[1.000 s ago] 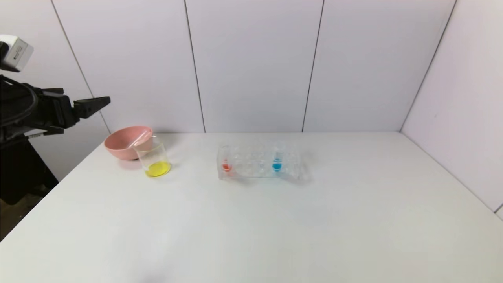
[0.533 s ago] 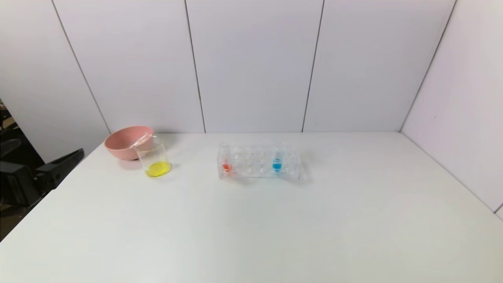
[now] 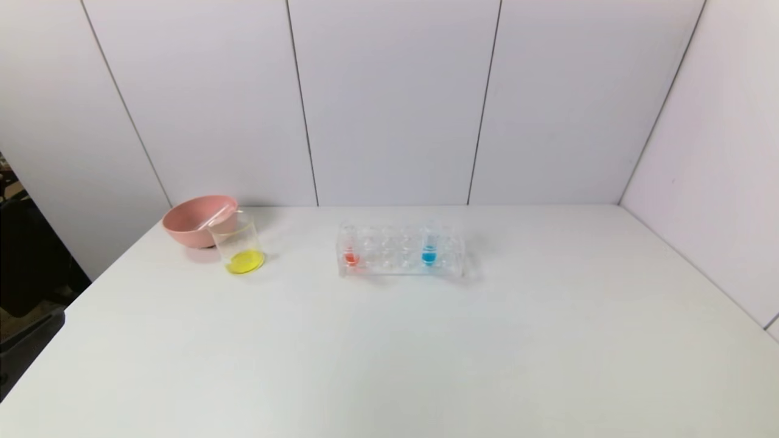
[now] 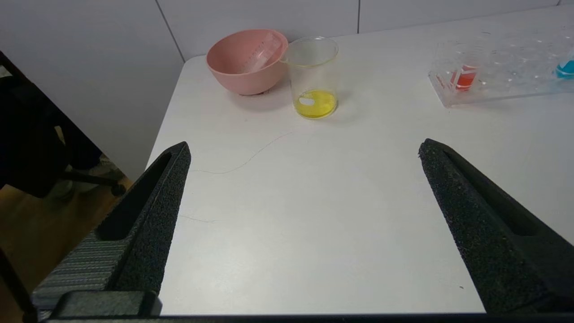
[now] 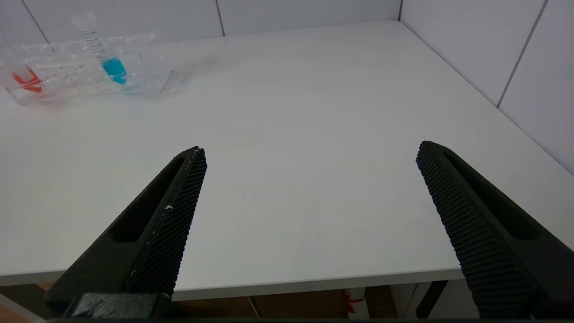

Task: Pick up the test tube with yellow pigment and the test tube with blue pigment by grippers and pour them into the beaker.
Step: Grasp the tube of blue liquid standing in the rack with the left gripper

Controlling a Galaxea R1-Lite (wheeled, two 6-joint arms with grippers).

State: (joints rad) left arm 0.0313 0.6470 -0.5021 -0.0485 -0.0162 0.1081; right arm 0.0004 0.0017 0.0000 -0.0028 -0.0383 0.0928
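Observation:
The beaker (image 3: 238, 244) stands at the table's back left with a yellow pool in its bottom. No test tube with yellow pigment is in view. The test tube with blue pigment (image 3: 429, 250) stands upright in a clear rack (image 3: 389, 250) at mid-table. My left gripper (image 4: 304, 144) is open and empty, high over the table's left front part, well short of the beaker (image 4: 314, 76). My right gripper (image 5: 310, 147) is open and empty near the right front edge, far from the blue tube (image 5: 105, 49). The head view does not show the right gripper.
A pink bowl (image 3: 188, 232) touches the beaker's far left side, with a clear empty tube (image 3: 214, 216) lying in it. A tube of red-orange liquid (image 3: 350, 255) stands at the rack's left end. White walls close off the back and right.
My left arm has moved from beside the bowl to the table's left front edge, almost leaving the head view. Nothing on the table has moved.

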